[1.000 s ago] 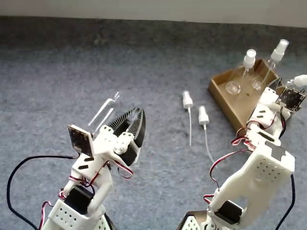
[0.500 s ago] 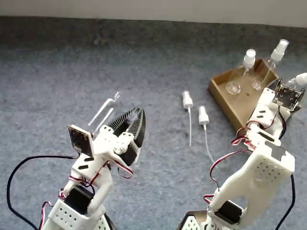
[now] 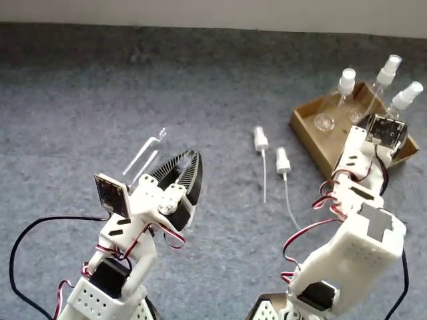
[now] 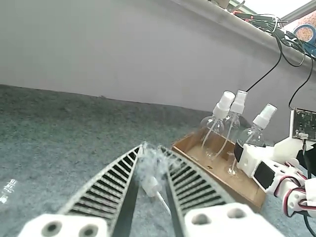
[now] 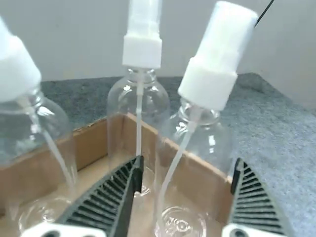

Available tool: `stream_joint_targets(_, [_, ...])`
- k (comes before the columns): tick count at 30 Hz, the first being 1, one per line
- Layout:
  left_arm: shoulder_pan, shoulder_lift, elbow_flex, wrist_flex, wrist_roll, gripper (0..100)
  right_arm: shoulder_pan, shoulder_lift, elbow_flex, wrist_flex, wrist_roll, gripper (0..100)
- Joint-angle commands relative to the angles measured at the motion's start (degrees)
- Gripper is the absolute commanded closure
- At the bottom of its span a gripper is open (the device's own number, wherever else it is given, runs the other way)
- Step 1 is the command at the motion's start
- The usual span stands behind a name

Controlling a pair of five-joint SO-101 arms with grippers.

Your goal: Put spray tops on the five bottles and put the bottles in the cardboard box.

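Note:
Three clear bottles with white spray tops stand in the cardboard box (image 3: 310, 137) at the right. My right gripper (image 5: 187, 163) is open, one finger on each side of the nearest bottle (image 5: 197, 143), whose top (image 3: 408, 95) leans right. The other two bottles (image 3: 346, 81) (image 3: 389, 67) stand behind it. Two loose spray tops (image 3: 260, 140) (image 3: 283, 160) lie mid-table. A topless clear bottle (image 3: 145, 155) lies on its side beside my left gripper (image 3: 190, 160), which is shut, its tips (image 4: 144, 148) meeting with nothing held.
Grey carpet covers the table. A pale wall runs along the far edge. The right arm (image 3: 363, 160) stretches over the box's near side. Open carpet lies between the loose tops and the left arm.
The right arm has swung left and farther over the box, carrying the third bottle from beyond the box's right edge into it. The left arm has not moved.

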Motion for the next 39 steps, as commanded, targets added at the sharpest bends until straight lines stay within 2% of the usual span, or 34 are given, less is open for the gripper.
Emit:
stream_joint_targets(1, [-0.84, -0.48, 1.19, 0.18, 0.26, 99, -0.22, -5.14, -0.31, 3.21, 0.88, 75.2])
stream_joint_targets(13, [-0.84, -0.48, 1.19, 0.18, 0.26, 99, 1.01, -11.65, 0.48, 4.35, 1.32, 75.2])
stream_joint_targets(27, [-0.92, -0.48, 1.19, 0.26, 0.09, 99, 0.75, -36.44, 1.19, 38.99, 0.97, 75.2])
stream_joint_targets(31, [-1.54, -0.57, 0.4, 0.26, -6.24, 99, 0.48, -44.79, 1.01, 53.14, 0.97, 75.2])
stream_joint_targets(34, [-4.7, -0.66, -1.01, 0.44, -8.18, 99, -0.92, -50.77, 0.92, 63.6, 0.97, 75.2])
stream_joint_targets(36, [-8.04, -0.66, -3.56, 3.34, -8.26, 99, -2.33, -54.37, 0.92, 69.14, 0.97, 75.2])
stream_joint_targets(39, [-12.7, -0.66, -10.42, 14.68, -9.49, 99, -4.88, -60.35, 0.92, 76.7, 0.97, 75.2])
